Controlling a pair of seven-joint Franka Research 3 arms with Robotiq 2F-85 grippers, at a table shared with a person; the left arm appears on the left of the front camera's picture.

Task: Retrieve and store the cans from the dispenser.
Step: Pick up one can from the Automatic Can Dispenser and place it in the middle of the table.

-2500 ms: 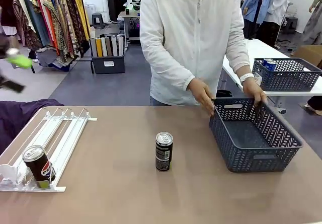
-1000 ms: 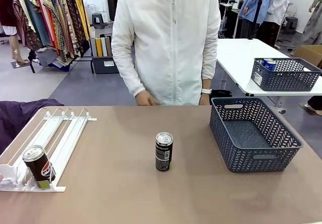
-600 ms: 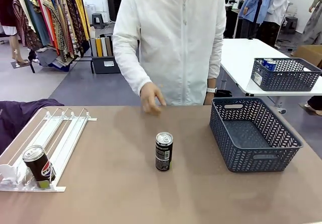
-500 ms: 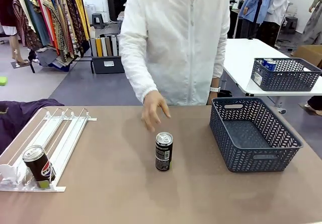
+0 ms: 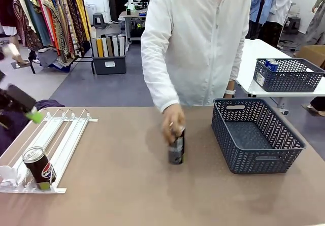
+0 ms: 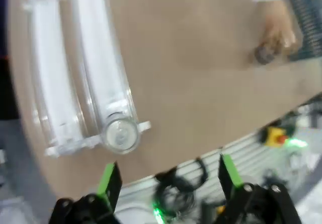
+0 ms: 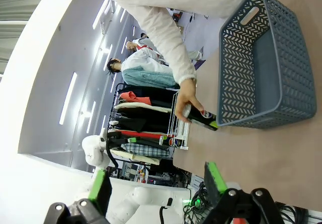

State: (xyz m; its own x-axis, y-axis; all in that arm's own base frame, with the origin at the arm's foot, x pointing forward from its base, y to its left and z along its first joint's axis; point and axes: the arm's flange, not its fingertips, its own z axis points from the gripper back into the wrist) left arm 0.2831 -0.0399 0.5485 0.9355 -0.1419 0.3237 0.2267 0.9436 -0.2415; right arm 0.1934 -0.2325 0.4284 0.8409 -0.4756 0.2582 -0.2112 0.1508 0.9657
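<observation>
Since the earlier frame the person's hand point(image 5: 171, 120) has seized the dark labelled can point(image 5: 176, 150) mid-frame, likely bound for the grey lattice basket point(image 5: 264, 160) at right, while the left pincer point(image 6: 168, 178) and right pincer point(image 7: 157, 183) gape empty, the left nearing the dark brown can point(image 5: 39, 167) parked at the white wire dispenser point(image 5: 66, 134) stop, lower left.

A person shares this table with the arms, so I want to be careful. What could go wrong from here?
1. The person's hand grips the dark can mid-table; it might slip or clip the grey basket rim beside it.
2. The open left gripper shows blurred near the dispenser; a hasty approach could knock the second can at its lower stop rather than grasp it.
</observation>
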